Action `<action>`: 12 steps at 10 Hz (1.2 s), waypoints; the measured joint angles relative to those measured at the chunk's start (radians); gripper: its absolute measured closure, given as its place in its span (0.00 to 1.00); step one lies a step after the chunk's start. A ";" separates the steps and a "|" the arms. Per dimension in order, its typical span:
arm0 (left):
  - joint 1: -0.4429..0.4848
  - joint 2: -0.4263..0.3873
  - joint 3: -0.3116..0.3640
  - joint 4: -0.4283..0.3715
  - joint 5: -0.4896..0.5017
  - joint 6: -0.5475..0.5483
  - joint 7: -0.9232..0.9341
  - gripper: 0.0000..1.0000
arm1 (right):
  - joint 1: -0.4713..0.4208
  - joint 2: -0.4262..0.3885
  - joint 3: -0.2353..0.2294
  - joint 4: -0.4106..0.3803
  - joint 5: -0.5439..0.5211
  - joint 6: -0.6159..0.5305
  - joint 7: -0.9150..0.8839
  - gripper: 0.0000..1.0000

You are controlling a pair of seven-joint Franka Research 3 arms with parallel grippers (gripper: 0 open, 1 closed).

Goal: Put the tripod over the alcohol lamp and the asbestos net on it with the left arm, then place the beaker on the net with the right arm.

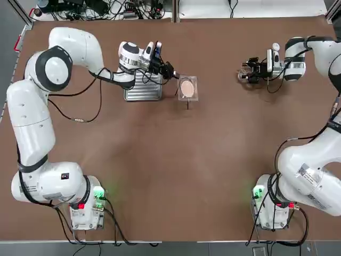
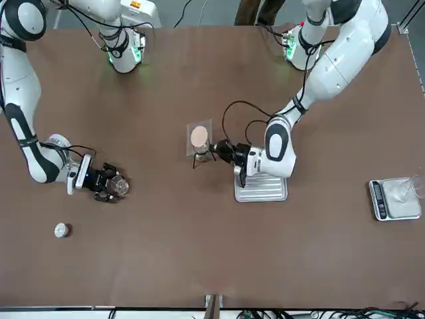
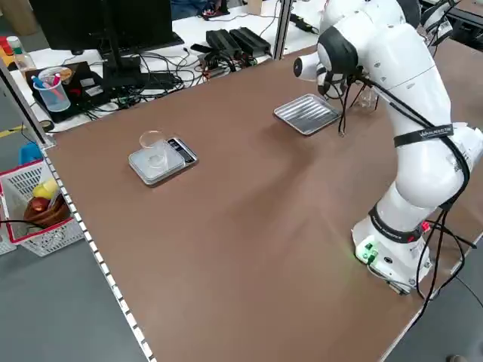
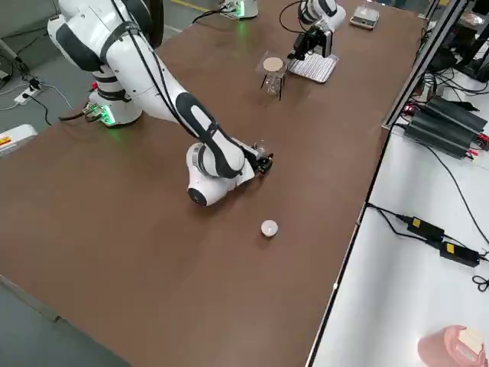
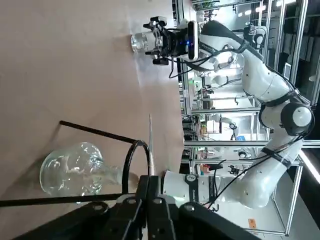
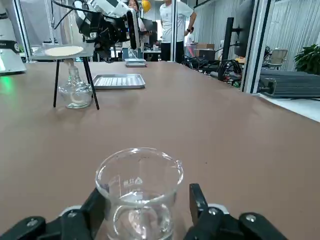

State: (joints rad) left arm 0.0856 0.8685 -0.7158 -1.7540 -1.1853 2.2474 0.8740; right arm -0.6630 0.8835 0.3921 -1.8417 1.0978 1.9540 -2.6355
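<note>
Beaker placement is being set up: the right gripper [image 6: 142, 220], low on the brown table [image 1: 176, 176] at the robot's right, is straddling the small clear glass cylinder beaker [image 6: 138, 192], 1 dark finger on either side; I cannot tell whether the pads are touching the glass. The beaker is standing upright on the tabletop, well apart from the stand.

Across the table, the left gripper [image 1: 169, 72] is pinched flat on the edge of the square grey wire asbestos net [image 1: 187, 88] with its pinkish-beige disc, holding it level on the thin black wire tripod [image 6: 74, 75], which is straddling the squat clear glass alcohol lamp [image 6: 75, 92].

A ribbed silver tray [image 1: 143, 92] is lying just beside the stand under the left wrist. Open tabletop is stretching between beaker and stand.
</note>
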 joint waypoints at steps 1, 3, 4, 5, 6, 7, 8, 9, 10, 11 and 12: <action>0.005 0.000 0.000 0.001 0.000 0.000 0.000 0.98 | 0.000 0.000 0.000 0.000 0.000 0.000 0.000 0.31; 0.008 0.000 0.000 0.001 0.000 0.000 0.000 0.98 | 0.000 0.000 0.000 0.000 0.000 0.000 0.000 0.41; 0.008 0.000 0.000 0.001 0.000 0.000 0.000 0.98 | 0.000 0.000 0.000 0.000 0.000 0.000 0.000 0.42; 0.010 0.000 0.000 0.001 0.000 0.000 0.000 0.98 | 0.000 0.000 0.000 0.000 0.000 0.000 0.000 0.41; 0.012 0.000 0.001 0.001 0.000 0.000 0.000 0.98 | 0.000 0.000 0.000 0.000 0.000 0.000 0.000 0.41; 0.012 0.000 0.001 0.001 0.000 -0.001 0.000 0.98 | 0.000 0.000 0.000 0.000 0.000 0.000 0.000 0.41; 0.012 0.000 0.001 0.001 0.000 -0.001 0.001 0.98 | 0.000 0.000 0.000 0.000 0.000 0.000 0.000 0.41; 0.012 0.000 0.001 0.001 0.000 -0.001 0.002 0.96 | 0.000 0.000 0.000 0.000 0.000 0.000 0.000 0.41; 0.012 0.000 0.001 0.001 0.000 -0.001 0.004 0.95 | 0.000 0.000 0.000 0.000 0.000 0.000 0.000 0.41; 0.011 0.000 0.001 0.001 0.000 -0.001 0.006 0.92 | 0.000 0.000 0.000 0.000 0.000 0.000 0.000 0.41; 0.010 0.000 0.001 0.001 0.000 -0.001 0.009 0.84 | 0.001 0.000 0.000 0.000 0.000 0.000 0.000 0.41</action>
State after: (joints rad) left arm 0.0959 0.8685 -0.7153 -1.7527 -1.1853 2.2464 0.8825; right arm -0.6622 0.8836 0.3921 -1.8417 1.0978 1.9539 -2.6351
